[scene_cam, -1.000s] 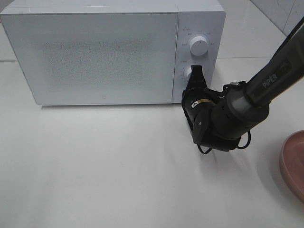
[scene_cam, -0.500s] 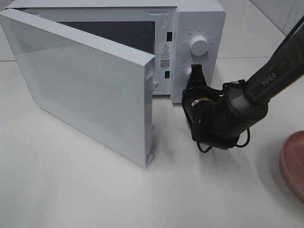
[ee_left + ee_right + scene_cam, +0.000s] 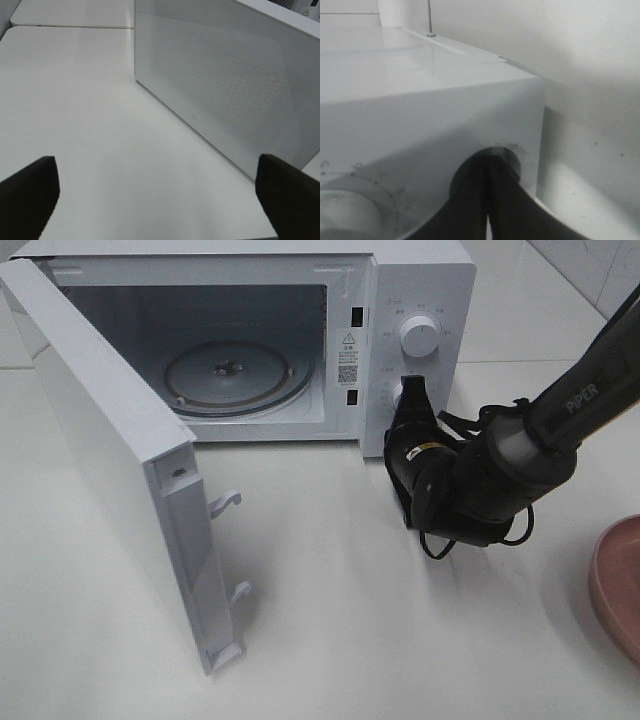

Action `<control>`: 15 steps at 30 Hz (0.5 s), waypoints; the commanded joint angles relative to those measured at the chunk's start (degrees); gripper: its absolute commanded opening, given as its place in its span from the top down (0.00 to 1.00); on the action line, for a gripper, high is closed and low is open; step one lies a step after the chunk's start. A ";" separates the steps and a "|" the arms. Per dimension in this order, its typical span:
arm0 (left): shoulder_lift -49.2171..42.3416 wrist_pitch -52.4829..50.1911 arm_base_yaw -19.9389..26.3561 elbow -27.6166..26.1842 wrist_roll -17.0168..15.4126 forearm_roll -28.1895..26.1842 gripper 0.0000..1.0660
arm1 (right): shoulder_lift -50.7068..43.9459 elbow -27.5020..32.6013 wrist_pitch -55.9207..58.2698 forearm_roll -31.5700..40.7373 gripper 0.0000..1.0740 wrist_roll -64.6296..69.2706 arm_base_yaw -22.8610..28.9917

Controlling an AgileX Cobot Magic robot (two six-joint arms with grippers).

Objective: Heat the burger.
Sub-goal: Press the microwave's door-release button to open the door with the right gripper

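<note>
Now the right claw (image 3: 413,389), pinched together, points at the microwave's (image 3: 425,285) lower knob (image 3: 399,397).

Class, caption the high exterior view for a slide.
Microwave door open, turntable showing; shut right gripper at the lower knob.

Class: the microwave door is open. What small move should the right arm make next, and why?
Probably draw the right arm's shut jaws back off the lower knob: the door stands open, the turntable is bare, the plate waits further right.
</note>
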 commanded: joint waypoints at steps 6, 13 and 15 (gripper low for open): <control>-0.17 -0.23 -0.11 0.11 -0.11 -0.06 0.06 | -4.24 2.86 -0.52 -4.58 1.00 0.97 0.52; -0.17 -0.23 -0.11 0.11 0.00 -0.06 0.06 | -6.42 5.79 2.35 -4.64 1.00 1.03 1.78; -0.17 -0.23 -0.11 0.11 0.00 -0.06 0.06 | -7.96 7.10 4.76 -5.10 1.00 0.57 1.78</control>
